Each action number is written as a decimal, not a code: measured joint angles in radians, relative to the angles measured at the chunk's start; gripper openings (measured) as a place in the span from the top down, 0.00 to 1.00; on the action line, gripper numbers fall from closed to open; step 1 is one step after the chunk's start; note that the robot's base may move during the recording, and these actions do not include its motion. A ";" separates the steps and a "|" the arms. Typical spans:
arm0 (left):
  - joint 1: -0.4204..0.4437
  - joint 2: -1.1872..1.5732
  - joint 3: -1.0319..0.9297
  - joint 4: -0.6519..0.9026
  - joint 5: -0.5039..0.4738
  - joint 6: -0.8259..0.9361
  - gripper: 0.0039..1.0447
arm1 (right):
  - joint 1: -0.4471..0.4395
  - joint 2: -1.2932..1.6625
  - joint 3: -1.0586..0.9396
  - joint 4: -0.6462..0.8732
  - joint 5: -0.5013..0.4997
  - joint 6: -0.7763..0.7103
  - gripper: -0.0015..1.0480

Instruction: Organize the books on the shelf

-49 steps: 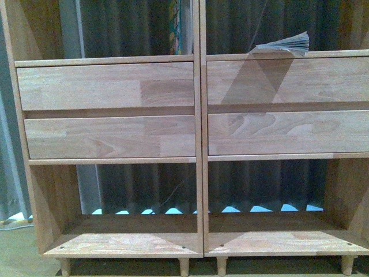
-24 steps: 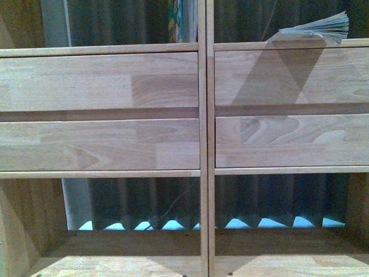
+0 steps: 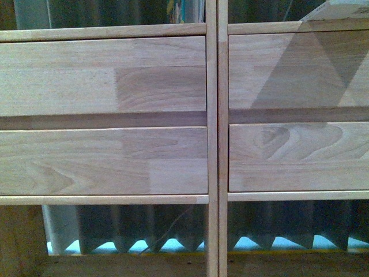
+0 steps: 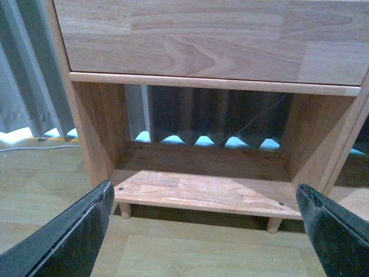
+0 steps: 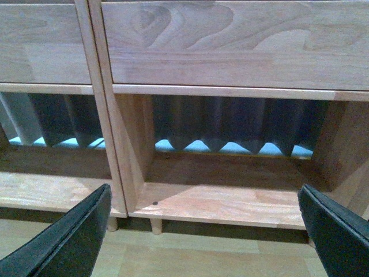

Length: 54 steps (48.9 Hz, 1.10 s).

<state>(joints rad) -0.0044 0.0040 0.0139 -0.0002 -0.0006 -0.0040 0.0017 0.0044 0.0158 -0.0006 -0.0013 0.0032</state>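
Note:
The pale wood shelf (image 3: 212, 144) fills the front view, its twin units meeting at the middle uprights, each with two drawer fronts (image 3: 104, 75). A colourful standing book (image 3: 185, 10) shows as a sliver at the top edge, left of the uprights. A pale corner of the lying floppy book (image 3: 345, 9) shows at the top right. Neither gripper shows in the front view. My left gripper (image 4: 204, 242) is open and empty above the floor, facing the left unit's bottom board (image 4: 202, 193). My right gripper (image 5: 204, 242) is open and empty, facing the right unit's bottom board (image 5: 230, 205).
A dark pleated curtain (image 3: 144, 228) hangs behind the open-backed shelf, with pale blue light under its hem. Short peg legs (image 4: 274, 224) stand on the light wooden floor (image 4: 173, 254). A grey curtain (image 4: 26, 86) hangs beside the left unit.
The front view has closed in on the shelf. The drawers look larger, the fronts of the bottom boards and the legs have dropped out of view, and the books have slid to the top edge.

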 joint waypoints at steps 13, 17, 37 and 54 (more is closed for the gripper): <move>0.000 0.001 0.000 0.000 0.000 0.000 0.07 | 0.000 0.000 0.000 0.000 0.000 0.000 0.07; 0.000 0.000 0.000 0.000 0.000 0.000 0.07 | 0.000 0.000 0.000 0.000 0.002 0.000 0.07; 0.000 0.000 0.000 0.000 0.000 0.000 0.07 | 0.000 0.000 0.000 0.000 0.001 0.000 0.07; 0.000 0.000 0.000 0.000 0.000 0.000 0.07 | 0.000 0.002 0.000 -0.003 0.002 0.005 0.07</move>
<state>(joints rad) -0.0044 0.0036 0.0139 -0.0002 -0.0006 -0.0040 0.0013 0.0063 0.0158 -0.0032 0.0010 0.0078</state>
